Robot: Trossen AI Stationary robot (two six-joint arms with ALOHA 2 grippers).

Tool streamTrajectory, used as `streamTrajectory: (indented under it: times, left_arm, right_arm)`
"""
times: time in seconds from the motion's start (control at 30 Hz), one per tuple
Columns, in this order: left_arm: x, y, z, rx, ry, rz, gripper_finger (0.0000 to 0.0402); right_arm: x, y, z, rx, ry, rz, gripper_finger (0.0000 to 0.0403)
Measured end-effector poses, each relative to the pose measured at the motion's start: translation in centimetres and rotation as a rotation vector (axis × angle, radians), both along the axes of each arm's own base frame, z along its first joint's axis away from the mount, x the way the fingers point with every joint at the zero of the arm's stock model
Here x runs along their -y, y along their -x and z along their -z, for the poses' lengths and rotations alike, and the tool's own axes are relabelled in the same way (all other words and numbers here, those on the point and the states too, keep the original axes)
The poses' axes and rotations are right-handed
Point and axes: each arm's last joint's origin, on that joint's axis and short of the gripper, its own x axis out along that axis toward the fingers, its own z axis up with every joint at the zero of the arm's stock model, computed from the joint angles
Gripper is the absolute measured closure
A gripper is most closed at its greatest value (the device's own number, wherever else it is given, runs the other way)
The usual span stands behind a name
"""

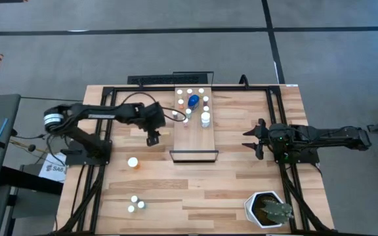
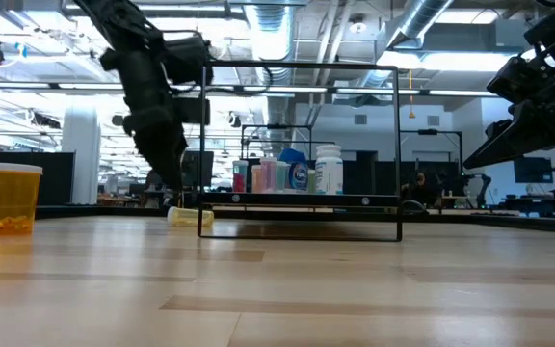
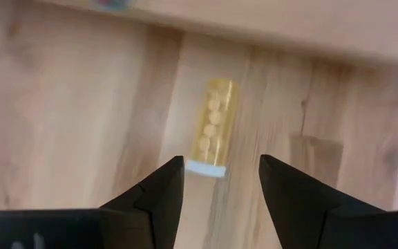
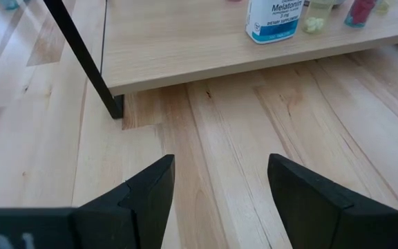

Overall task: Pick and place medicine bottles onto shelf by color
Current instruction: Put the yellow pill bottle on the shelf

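Note:
A yellowish medicine bottle (image 3: 215,121) lies on its side on the table, white cap (image 3: 206,168) toward my left gripper (image 3: 220,183). That gripper hovers open over it, fingers pointing steeply down on either side of the cap end, beside the shelf's left edge (image 1: 152,139). In the low view the bottle (image 2: 189,217) lies by the shelf's leg. The shelf (image 1: 195,141) carries several bottles at its far end, among them a blue one (image 1: 193,101) and a white one (image 1: 205,118). My right gripper (image 1: 254,139) waits open to the shelf's right.
An orange bottle (image 1: 133,162) stands on the table nearer the front, and three small white-capped bottles (image 1: 135,204) stand near the front left. A white plant pot (image 1: 266,210) sits at the front right. The shelf's black frame (image 2: 398,145) rises above the board.

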Motion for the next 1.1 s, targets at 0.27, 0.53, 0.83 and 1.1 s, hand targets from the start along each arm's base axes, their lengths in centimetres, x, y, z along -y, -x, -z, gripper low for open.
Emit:
streamTrajectory:
  times: [0.27, 0.53, 0.83, 1.1]
  left_arm:
    - [-0.6, -1.7, 2.8, -0.107, -0.006, 0.115, 0.0226]
    - [-0.8, -2.0, 4.2, -0.148, -0.004, 0.125, 0.0226]
    - [-0.9, -2.0, 4.3, -0.143, -0.007, 0.101, 0.025]
    - [-0.5, -1.7, 4.3, -0.179, 0.015, 0.084, 0.0301]
  right_arm:
    - [0.0, 0.0, 0.0, 0.0, 0.0, 0.0, 0.0147]
    - [0.0, 0.0, 0.0, 0.0, 0.0, 0.0, 0.0147]
    - [0.0, 0.0, 0.0, 0.0, 0.0, 0.0, 0.0147]
    - [0.0, 0.0, 0.0, 0.0, 0.0, 0.0, 0.0147]
